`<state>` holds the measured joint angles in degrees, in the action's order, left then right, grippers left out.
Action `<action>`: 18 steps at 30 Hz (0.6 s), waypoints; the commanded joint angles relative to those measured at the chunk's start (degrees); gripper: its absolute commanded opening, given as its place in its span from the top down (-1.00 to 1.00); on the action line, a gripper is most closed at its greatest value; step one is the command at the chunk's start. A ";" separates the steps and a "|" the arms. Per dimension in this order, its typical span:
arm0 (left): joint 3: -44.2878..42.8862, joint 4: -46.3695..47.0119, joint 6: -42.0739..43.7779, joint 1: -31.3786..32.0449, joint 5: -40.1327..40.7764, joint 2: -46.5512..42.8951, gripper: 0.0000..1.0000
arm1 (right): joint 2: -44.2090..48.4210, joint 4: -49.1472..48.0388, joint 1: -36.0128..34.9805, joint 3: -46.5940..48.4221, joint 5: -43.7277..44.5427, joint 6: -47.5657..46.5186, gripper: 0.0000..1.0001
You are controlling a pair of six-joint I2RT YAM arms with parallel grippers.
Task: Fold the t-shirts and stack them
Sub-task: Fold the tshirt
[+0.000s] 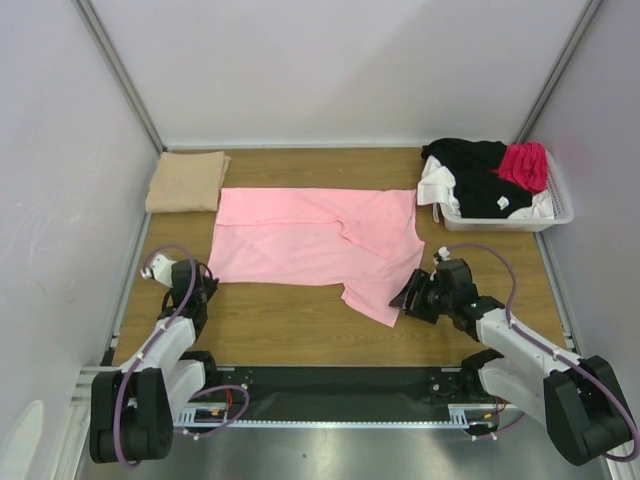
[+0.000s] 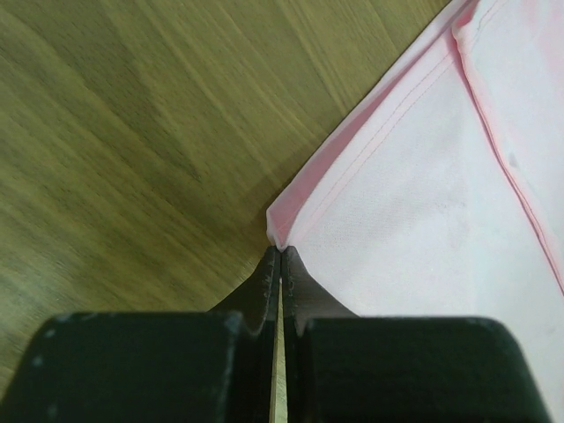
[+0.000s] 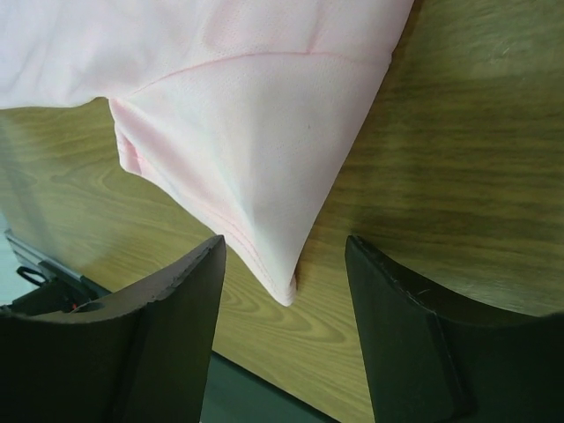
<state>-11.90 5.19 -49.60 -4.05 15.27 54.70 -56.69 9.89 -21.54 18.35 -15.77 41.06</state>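
One light pink t-shirt [image 1: 315,240], flat, creased.

One pink t-shirt [image 1: 310,240] and one tan t-shirt [image 1: 187,181] are lying left of the one basket [image 1: 562,208]; shirts [image 1: 470,158] of three colours are bunching inside it.

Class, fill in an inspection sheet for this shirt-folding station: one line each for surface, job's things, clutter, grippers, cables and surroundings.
Surface: wooden table, bare wood showing around the cloth.
Job's things: pink t-shirt spread flat mid-table; tan t-shirt folded at the far left; black shirt, magenta shirt and white shirt heaped unfolded.
Clutter: white basket at the far right, holding the heap.
Grippers: left gripper shut, tips at the pink t-shirt's near left corner; right gripper open, straddling a sleeve corner.
Cables: left purple cable and right purple cable loop above the arms, clear of the cloth.
Surroundings: white walls with metal posts; dark rail with white toothed strips and shiny grey floor at the near edge.
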 commanded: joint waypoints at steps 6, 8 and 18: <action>0.30 0.70 -1.02 -0.60 1.17 -0.38 0.99 | 0.79 -1.97 -3.68 -4.55 1.27 5.61 -0.23; 0.30 0.79 -0.93 -0.60 1.08 -0.47 0.99 | -0.09 -3.03 -4.38 -4.99 1.00 6.31 -0.20; 0.21 0.52 -1.11 -0.60 1.52 -0.73 0.99 | -0.62 -3.56 -7.11 -5.96 3.55 8.69 -0.09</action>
<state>-11.90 5.19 -49.67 -4.05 15.31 54.70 -56.25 2.81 -28.14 14.57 -14.79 49.15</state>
